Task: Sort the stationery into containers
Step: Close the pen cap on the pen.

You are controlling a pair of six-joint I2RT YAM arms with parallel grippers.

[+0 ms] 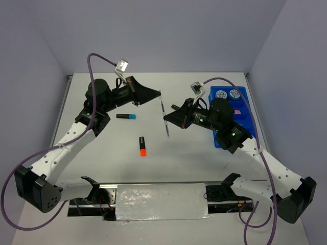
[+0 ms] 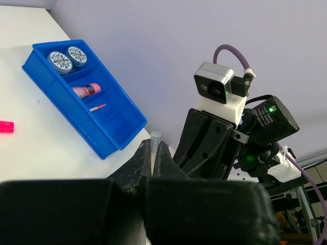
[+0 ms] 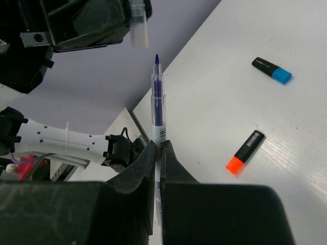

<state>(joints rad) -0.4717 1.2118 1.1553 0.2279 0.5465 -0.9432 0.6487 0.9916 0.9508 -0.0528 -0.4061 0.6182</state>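
Observation:
My right gripper (image 1: 166, 120) is shut on a thin clear pen (image 1: 164, 116) with blue ink, held above the table's middle. In the right wrist view (image 3: 159, 145) the pen (image 3: 158, 107) points up, uncapped. My left gripper (image 1: 156, 94) is shut on the pen's clear cap (image 2: 155, 137), just above the pen tip; the cap also shows in the right wrist view (image 3: 138, 25). The blue tray (image 1: 244, 116) at the right holds two patterned discs (image 1: 227, 94), a pink case (image 2: 86, 91) and a pink pen (image 2: 97, 107). A blue-ended marker (image 1: 125, 116) and an orange-ended marker (image 1: 142, 146) lie on the table.
The two arms meet over the table's middle, fingertips close together. The tray (image 2: 110, 138) lies behind the right arm's elbow. Pale lilac walls close in the table at the back and both sides.

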